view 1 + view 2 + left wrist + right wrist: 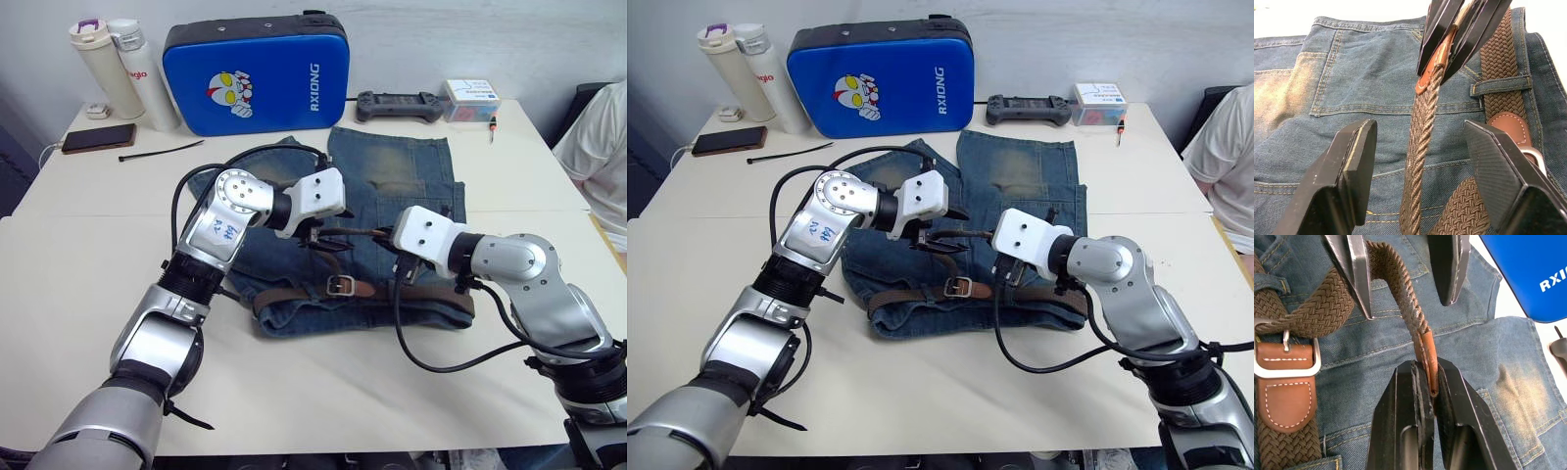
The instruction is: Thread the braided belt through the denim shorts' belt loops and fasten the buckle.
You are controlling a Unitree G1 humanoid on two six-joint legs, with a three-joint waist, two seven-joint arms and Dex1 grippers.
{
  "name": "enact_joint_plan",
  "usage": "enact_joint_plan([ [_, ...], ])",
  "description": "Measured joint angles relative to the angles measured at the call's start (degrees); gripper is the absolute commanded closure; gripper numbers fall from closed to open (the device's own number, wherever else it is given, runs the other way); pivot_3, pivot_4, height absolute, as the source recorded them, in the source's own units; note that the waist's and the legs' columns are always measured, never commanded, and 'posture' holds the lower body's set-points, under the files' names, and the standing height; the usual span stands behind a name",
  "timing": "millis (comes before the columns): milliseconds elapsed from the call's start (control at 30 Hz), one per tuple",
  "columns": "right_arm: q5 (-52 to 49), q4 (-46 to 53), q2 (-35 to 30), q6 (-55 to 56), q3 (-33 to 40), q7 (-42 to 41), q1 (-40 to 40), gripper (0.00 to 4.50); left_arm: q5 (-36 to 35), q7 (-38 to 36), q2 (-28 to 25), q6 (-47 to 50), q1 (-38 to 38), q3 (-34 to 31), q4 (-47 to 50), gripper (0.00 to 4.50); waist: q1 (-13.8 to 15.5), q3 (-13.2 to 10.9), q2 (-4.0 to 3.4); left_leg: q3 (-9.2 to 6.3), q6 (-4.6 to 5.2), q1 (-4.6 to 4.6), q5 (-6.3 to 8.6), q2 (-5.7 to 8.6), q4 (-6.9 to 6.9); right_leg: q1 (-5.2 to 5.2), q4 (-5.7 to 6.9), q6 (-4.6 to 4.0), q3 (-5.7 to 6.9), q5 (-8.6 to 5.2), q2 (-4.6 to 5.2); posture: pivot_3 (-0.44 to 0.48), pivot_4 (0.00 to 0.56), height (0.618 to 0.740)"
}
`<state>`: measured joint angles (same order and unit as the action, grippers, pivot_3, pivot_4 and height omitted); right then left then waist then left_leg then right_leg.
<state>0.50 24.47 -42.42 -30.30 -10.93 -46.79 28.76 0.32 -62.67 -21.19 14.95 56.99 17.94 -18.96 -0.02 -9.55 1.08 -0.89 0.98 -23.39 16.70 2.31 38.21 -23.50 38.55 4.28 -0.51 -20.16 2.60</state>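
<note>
The denim shorts [392, 176] lie flat mid-table, waistband toward me. The braided belt [1420, 147] runs along the waistband under a belt loop [1501, 84], and its silver buckle [1286, 352] rests on the denim. The belt's free end rises off the shorts. My right gripper [1428, 369] is shut on its tan tip [1426, 345]. My left gripper [1420, 132] stands open just opposite, its fingers [1359, 156] on either side of the raised strap without touching it.
A blue case [257, 76] stands behind the shorts, with two bottles [122, 73], a phone [98, 137] and a black cable tie [162, 151] at the far left. A controller [399, 105] and a small box [471, 98] sit far right. A person [598, 147] sits at the table's right edge.
</note>
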Motion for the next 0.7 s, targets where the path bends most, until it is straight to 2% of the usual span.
enact_joint_plan([
  [67,-0.1,0.1,0.1,-0.3,0.0,0.0,0.0,4.50,0.0,0.0,0.1,0.3,0.0,0.0,0.0,3.37,0.0,0.0,0.00,0.00,0.00,0.00,0.00,0.00,0.00,0.00,0.00,0.00,0.00,0.00,0.00,0.000,0.150,0.740],
  [133,-0.3,0.2,0.2,-0.9,0.1,0.1,0.0,4.50,0.0,-0.1,0.4,0.5,0.1,0.0,-0.5,4.30,0.0,0.0,0.00,0.00,0.00,0.00,0.00,0.00,0.00,0.00,0.00,0.00,0.00,0.00,0.00,0.000,0.150,0.740],
  [167,-0.2,0.2,0.2,-1.1,0.2,0.2,0.0,4.50,-0.1,-0.1,0.6,0.4,0.1,0.0,-0.8,4.46,0.0,0.0,0.00,0.00,0.00,0.00,0.00,0.00,0.00,0.00,0.00,0.00,0.00,0.00,0.00,0.000,0.150,0.740],
  [433,-0.2,0.2,0.2,-1.6,0.4,0.9,-0.1,4.50,-1.1,-0.1,1.1,1.7,1.0,-0.2,-2.4,4.46,0.0,0.0,0.00,0.00,0.00,0.00,0.00,0.00,0.01,0.00,0.01,0.00,0.00,0.00,0.00,0.000,0.150,0.740],
  [500,-1.0,0.6,0.2,-2.1,1.3,0.9,-0.4,3.60,-1.6,-0.1,1.1,1.9,1.4,-0.2,-2.5,4.50,0.0,0.0,0.00,0.00,0.00,0.00,0.00,0.00,0.01,0.00,0.01,0.00,0.00,0.00,0.00,0.000,0.150,0.740],
  [533,-1.7,1.2,0.2,-2.5,2.1,0.8,-0.8,3.36,-1.7,-0.1,1.1,1.9,1.7,-0.2,-2.5,4.50,0.0,0.0,0.00,0.00,0.00,0.00,0.00,0.00,0.01,0.00,0.01,0.00,0.00,0.00,0.00,0.000,0.150,0.740],
  [600,-3.3,2.6,-0.7,-3.8,4.1,-0.1,-2.1,2.53,-1.7,0.0,0.2,1.7,2.1,-0.6,-3.0,4.50,0.1,0.0,0.00,0.00,0.00,0.00,0.00,0.01,0.00,0.00,0.00,0.00,0.00,0.00,0.00,0.000,0.150,0.740],
  [700,-5.1,5.8,-4.8,-4.7,6.8,-2.6,-6.9,0.96,0.2,0.0,-2.5,-0.7,2.2,-0.5,-4.3,4.50,0.1,0.0,0.00,0.00,0.01,0.00,0.01,0.00,0.00,0.01,0.00,0.00,0.00,0.00,0.00,0.000,0.150,0.740],
])
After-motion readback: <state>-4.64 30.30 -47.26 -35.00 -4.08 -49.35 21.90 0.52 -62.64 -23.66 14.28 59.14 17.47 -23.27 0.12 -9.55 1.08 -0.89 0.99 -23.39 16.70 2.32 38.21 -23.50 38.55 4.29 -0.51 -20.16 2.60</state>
